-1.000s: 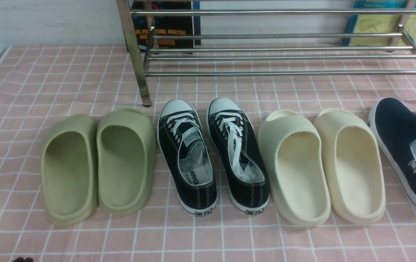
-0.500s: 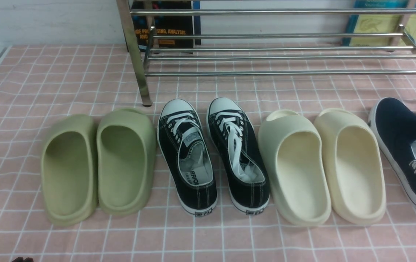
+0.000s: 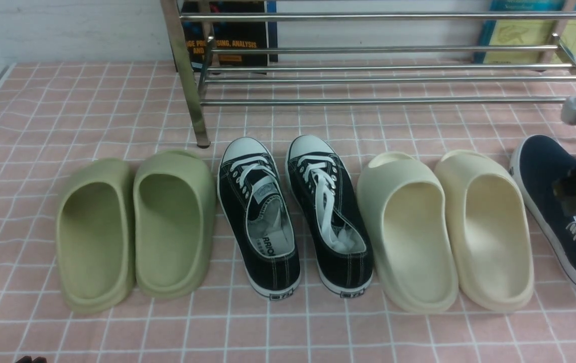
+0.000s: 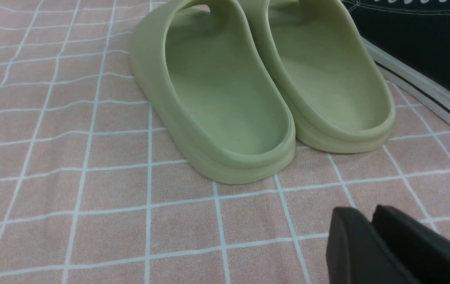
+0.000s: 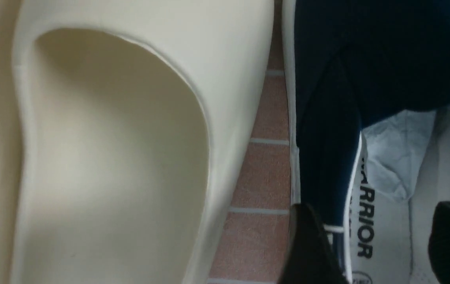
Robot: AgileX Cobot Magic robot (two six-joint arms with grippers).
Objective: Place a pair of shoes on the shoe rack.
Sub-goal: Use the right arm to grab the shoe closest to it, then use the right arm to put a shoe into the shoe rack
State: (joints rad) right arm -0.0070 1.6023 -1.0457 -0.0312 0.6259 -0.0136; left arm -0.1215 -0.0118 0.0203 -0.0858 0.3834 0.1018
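Pink-checked worktop [image 3: 91, 101], shoe rack [image 3: 379, 101] at back edge. Spotted navy sneakers [image 3: 540, 171] far right, on worktop, short of rack. Caught right pincer [image 5: 374, 215] over one beside cream slide [image 5: 110, 157], jaws apart, straddling side wall. Judged grasp step in hand. Called for next: closing on wall, lifting onto rods. Left pincer [image 4: 361, 215] together, empty, idle.

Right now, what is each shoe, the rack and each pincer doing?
Shoe rack: upright, no shoes on the rods in view.
Navy shoes: flat on the cloth, not on the rack.
Right pincer: open, straddling one navy shoe's side wall.
Left pincer: shut, holding nothing.
Black sneakers: laced, side by side on the cloth.
Green slippers: side by side, untouched.
Cream slippers: side by side, untouched.
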